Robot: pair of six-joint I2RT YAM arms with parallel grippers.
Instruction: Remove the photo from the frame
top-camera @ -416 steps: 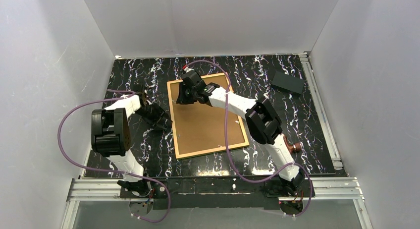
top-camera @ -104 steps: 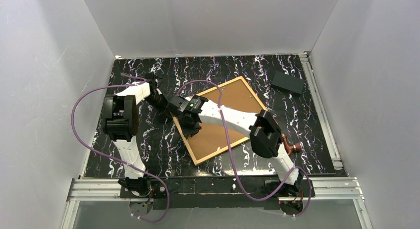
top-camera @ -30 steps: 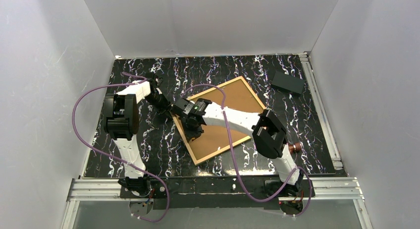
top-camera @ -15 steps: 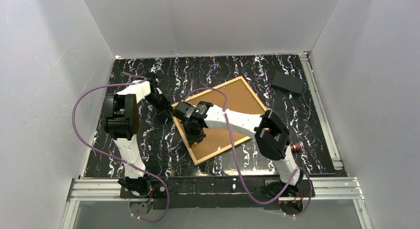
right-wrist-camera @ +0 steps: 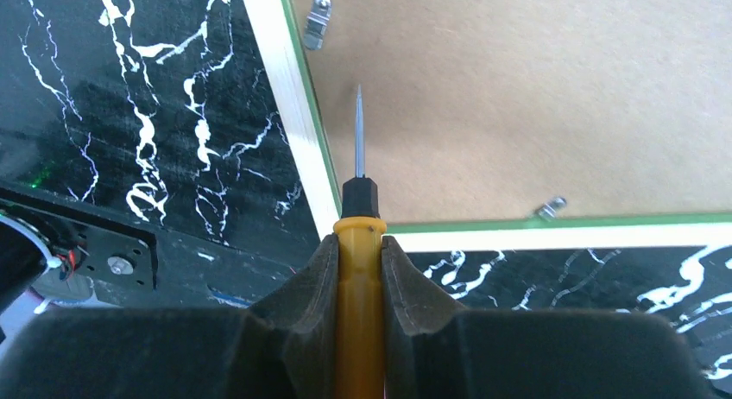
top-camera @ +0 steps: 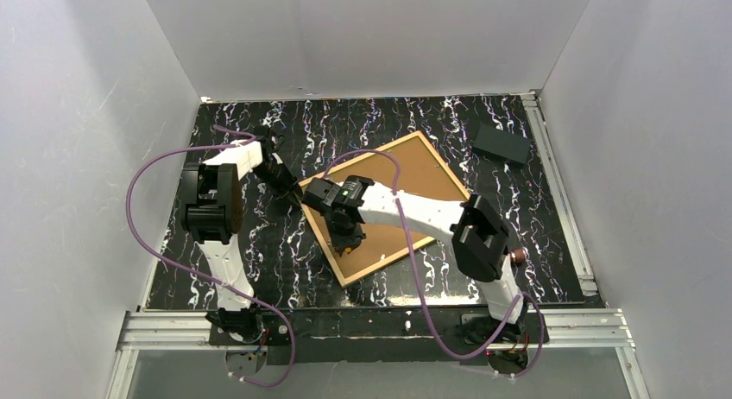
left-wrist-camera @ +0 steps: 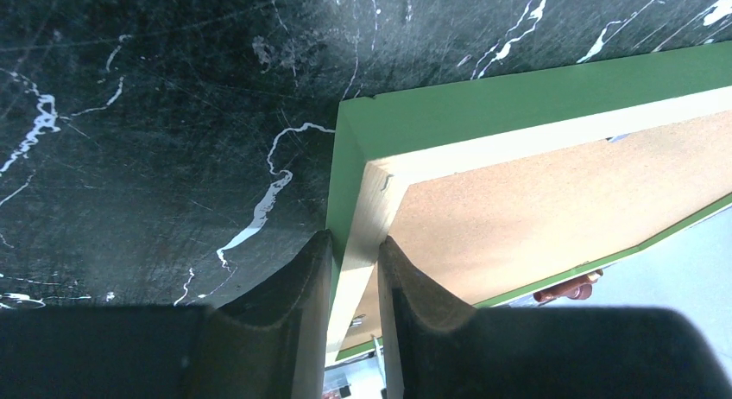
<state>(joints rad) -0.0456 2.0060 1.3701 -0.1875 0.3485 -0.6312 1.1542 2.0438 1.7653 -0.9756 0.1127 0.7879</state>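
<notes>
One frame (left-wrist-camera: pixel 483 105) pinched by left gripper (left-wrist-camera: pixel 354 243); right gripper (right-wrist-camera: pixel 358 248) clamps one screwdriver (right-wrist-camera: pixel 360 200) (two clips (right-wrist-camera: pixel 317 21)).

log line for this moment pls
left gripper: shut on frame edge | right gripper: shut on screwdriver, tip over backing panel

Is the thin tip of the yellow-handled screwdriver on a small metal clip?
No, the thin screwdriver tip lies over bare brown fibreboard backing, apart from both metal clips.

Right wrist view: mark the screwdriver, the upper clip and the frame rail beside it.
screwdriver (right-wrist-camera: pixel 360 261), right wrist view, on its yellow handle.
upper clip (right-wrist-camera: pixel 316 21), right wrist view, middle of the metal tab.
frame (right-wrist-camera: pixel 296 114), right wrist view, on the pale side rail.
</notes>
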